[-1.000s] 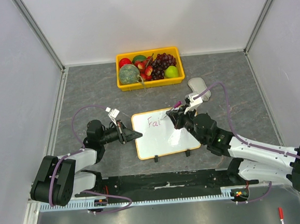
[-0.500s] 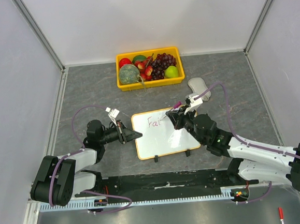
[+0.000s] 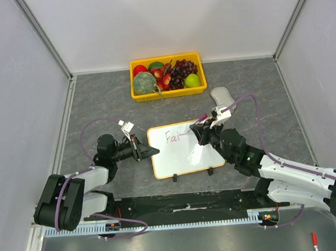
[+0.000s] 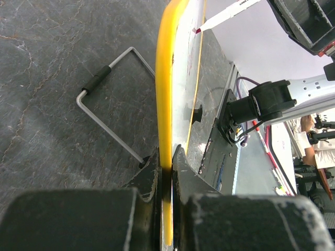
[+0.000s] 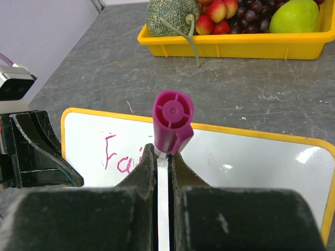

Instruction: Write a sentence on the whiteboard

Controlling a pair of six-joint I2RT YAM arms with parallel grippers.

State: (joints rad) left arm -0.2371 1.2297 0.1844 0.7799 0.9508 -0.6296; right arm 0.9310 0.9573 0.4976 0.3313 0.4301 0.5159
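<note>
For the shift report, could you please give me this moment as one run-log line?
left tool: shut on whiteboard edge | right tool: shut on pink marker | sentence: only "Fai" written

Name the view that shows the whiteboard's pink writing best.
Right wrist: the writing reads "Fai" large and clear beside the marker. Top external shows it small; left wrist sees the whiteboard edge-on, writing unreadable.
</note>
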